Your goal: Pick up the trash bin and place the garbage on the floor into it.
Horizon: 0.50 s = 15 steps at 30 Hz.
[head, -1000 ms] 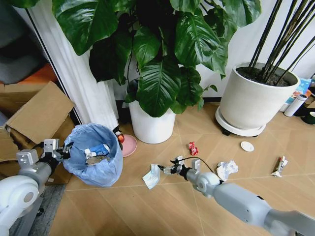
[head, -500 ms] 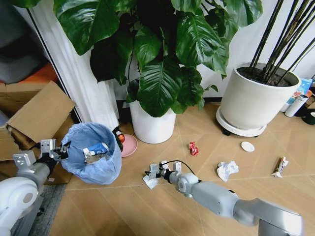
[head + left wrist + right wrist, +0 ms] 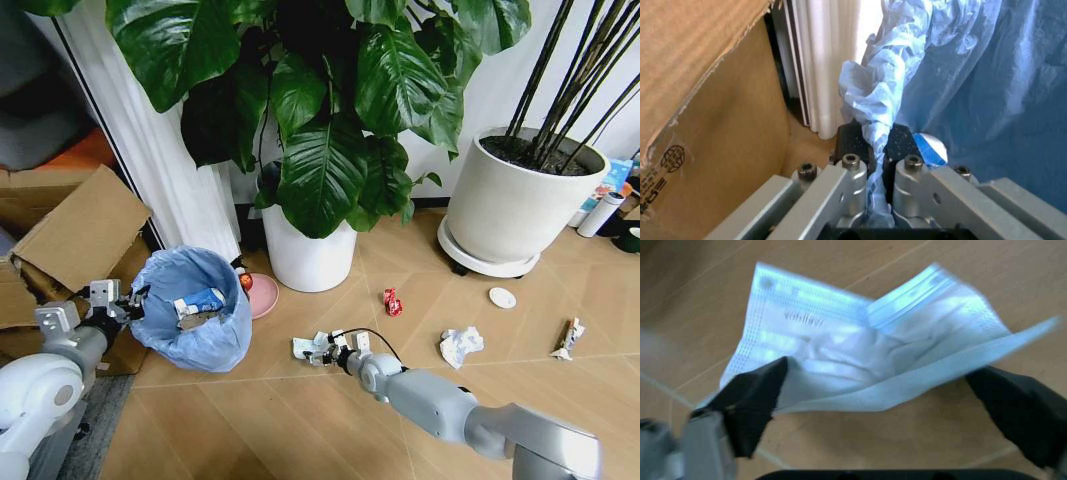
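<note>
The trash bin, black with a crinkly light-blue bag, stands on the floor at the left. My left gripper is at its rim, shut on a fold of the bag. My right gripper is low over the floor, open, its fingers either side of a flat pale-blue mask-like piece of garbage. More garbage lies to the right: a red wrapper, a crumpled white wad, a white disc and a slim tube wrapper.
A white pot with a big leafy plant stands behind the mask, with a pink dish beside it. A larger white pot is at the back right, and a white bottle beyond it. Cardboard boxes crowd the left.
My right arm has lowered from close above the pale-blue piece, which has shifted a little. The left gripper has kept its hold on the bag.
</note>
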Motion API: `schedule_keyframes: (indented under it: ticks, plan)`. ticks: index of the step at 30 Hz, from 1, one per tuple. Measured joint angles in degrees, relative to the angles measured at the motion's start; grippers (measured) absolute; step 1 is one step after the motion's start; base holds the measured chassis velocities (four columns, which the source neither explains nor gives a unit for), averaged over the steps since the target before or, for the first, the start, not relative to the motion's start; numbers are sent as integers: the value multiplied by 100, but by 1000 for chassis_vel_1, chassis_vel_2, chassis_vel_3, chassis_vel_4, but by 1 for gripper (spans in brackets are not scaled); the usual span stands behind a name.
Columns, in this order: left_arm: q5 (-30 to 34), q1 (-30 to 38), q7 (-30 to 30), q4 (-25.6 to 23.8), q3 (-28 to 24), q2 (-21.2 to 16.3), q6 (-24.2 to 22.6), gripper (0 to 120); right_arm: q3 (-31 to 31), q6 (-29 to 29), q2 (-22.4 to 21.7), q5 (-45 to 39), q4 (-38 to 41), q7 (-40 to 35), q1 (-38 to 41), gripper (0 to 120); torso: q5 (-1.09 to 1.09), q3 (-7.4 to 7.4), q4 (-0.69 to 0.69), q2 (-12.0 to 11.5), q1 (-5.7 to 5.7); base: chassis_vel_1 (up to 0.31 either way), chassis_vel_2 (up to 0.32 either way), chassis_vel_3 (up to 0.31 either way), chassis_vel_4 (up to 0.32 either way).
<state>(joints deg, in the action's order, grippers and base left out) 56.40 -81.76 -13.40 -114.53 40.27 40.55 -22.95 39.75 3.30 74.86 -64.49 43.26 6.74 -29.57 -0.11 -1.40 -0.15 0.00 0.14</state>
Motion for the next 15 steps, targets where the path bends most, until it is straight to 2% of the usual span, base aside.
schedule_keyframes:
  ticks: [1,4,5,8,9,12,13,15]
  plan:
    - [0,0,0,0,0,0,0,0,0,0,0,0,0,0,0,93,0,0,0,0,0,0,0,0,0]
    - [10,-3,0,0,-1,-4,-2,0,-7,7,45,19,-92,-39,25,81,-2,1,-1,1,0,0,0,0,0]
    - [10,-3,0,0,-1,-4,-2,0,-7,7,45,19,-92,-39,25,81,-2,1,-1,1,0,0,0,0,0]
    - [28,-12,2,1,13,-9,-3,0,-3,32,74,26,-182,-43,56,65,-1,1,0,1,-1,0,0,0,0]
    - [28,-12,2,1,13,-9,-3,0,-3,32,74,26,-182,-43,56,65,-1,1,0,1,-1,0,0,0,0]
    - [42,-10,8,10,16,-10,-3,0,42,66,86,26,-235,-68,82,50,-2,2,-2,2,-1,0,0,0,0]
    - [42,-10,8,10,16,-10,-3,0,42,66,86,26,-235,-68,82,50,-2,2,-2,2,-1,0,0,0,0]
    - [45,-5,12,12,16,-8,-3,0,78,90,86,26,-240,-98,86,41,-1,2,-1,2,-1,0,0,0,0]
